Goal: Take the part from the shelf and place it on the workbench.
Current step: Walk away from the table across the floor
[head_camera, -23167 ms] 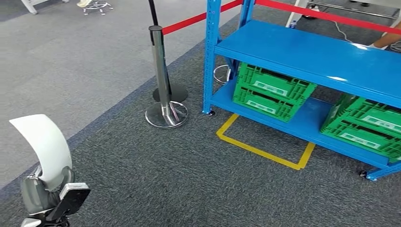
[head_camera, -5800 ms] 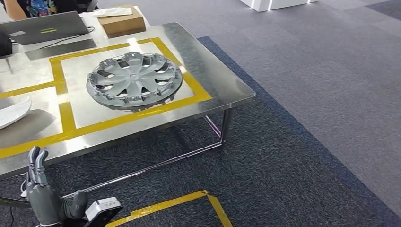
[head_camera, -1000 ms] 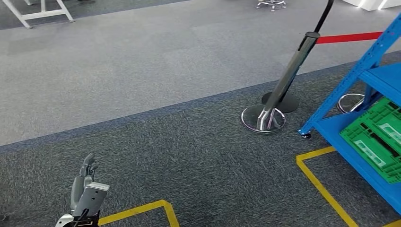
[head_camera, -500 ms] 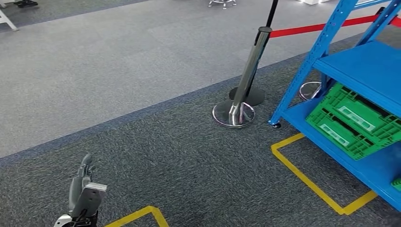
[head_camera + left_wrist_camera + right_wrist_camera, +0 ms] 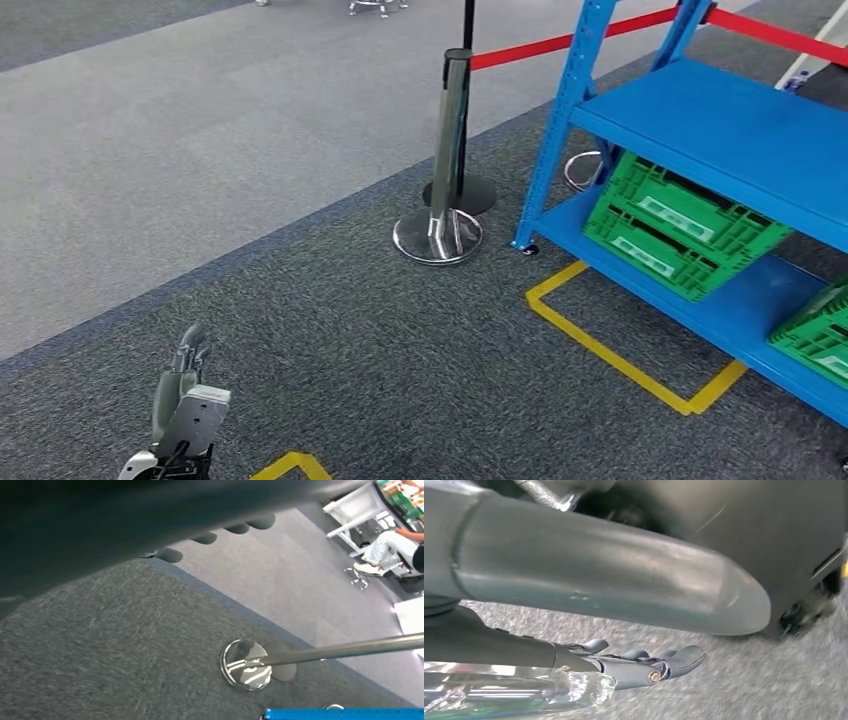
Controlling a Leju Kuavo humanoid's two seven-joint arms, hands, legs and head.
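Two risks: empty left hand [image 5: 178, 395], fingers loosely extended at lower left, may reach a blue steel shelf [image 5: 720, 130] at right showing only green plastic crates [image 5: 678, 222]; part unseen; chrome stanchion post [image 5: 447, 160] could be clipped; right hand's [image 5: 644, 665] fingers relaxed, nothing visibly held.

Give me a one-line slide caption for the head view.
Left hand hanging empty over grey carpet, facing a blue shelf with green crates beside a chrome stanchion.
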